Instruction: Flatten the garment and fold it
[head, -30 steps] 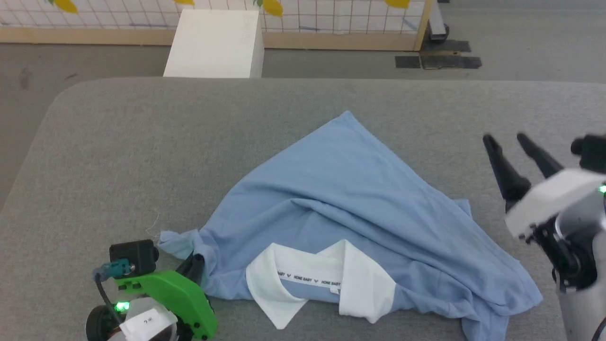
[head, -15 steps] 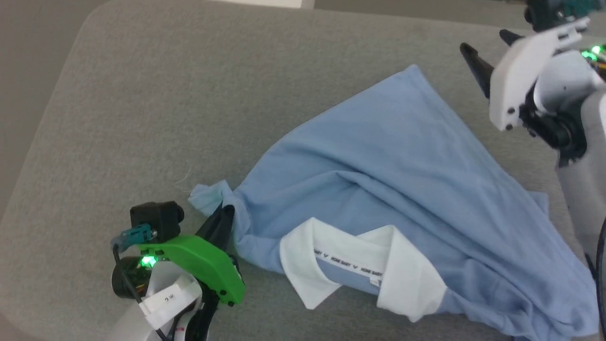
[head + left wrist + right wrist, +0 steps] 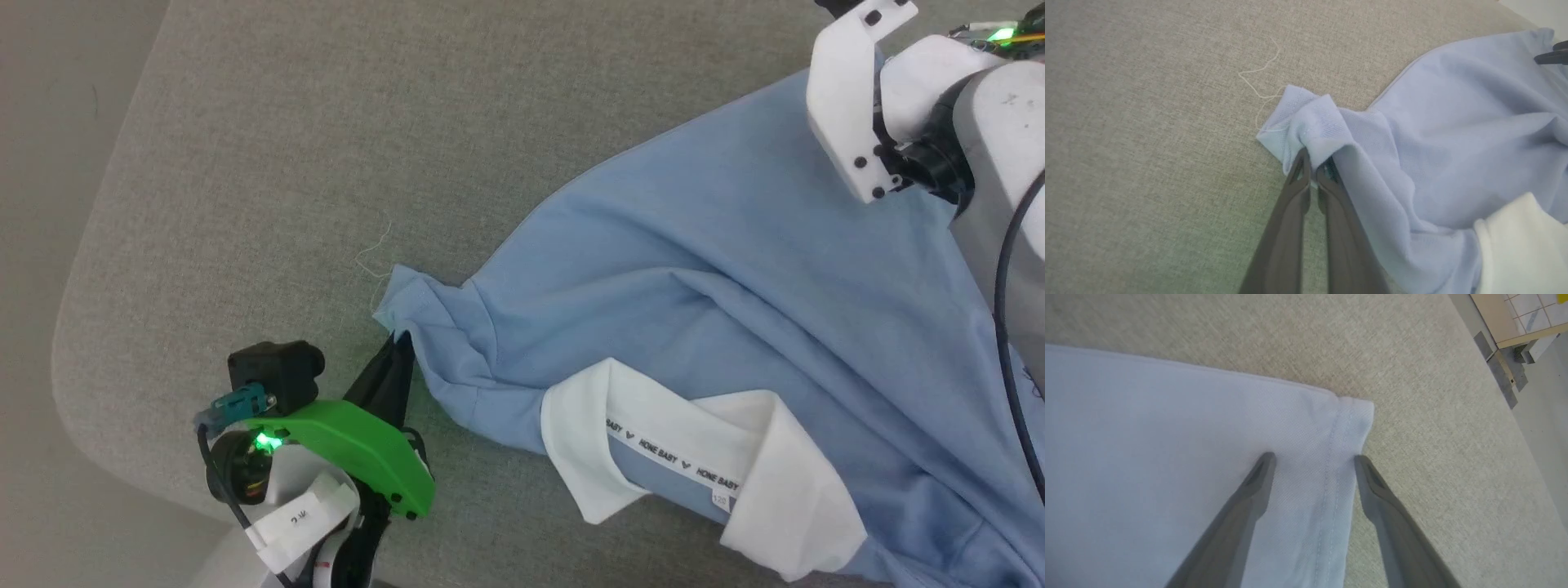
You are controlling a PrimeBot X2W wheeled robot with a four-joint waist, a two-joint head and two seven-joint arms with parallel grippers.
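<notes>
Grey woven cloth covers a broad table [image 3: 245,147] with a rounded corner. From the centre out to three o'clock in the head view lies the garment [image 3: 735,286], a rumpled light blue shirt, its white collar [image 3: 653,441] lying open at five o'clock. At one o'clock the right gripper [image 3: 1314,465] hovers, jaws spread wide, over the shirt's stitched corner. At seven o'clock the left gripper [image 3: 1312,169] is pinched closed on a bunched edge of the shirt. A loose pale thread [image 3: 1257,77] lies just beside that edge.
</notes>
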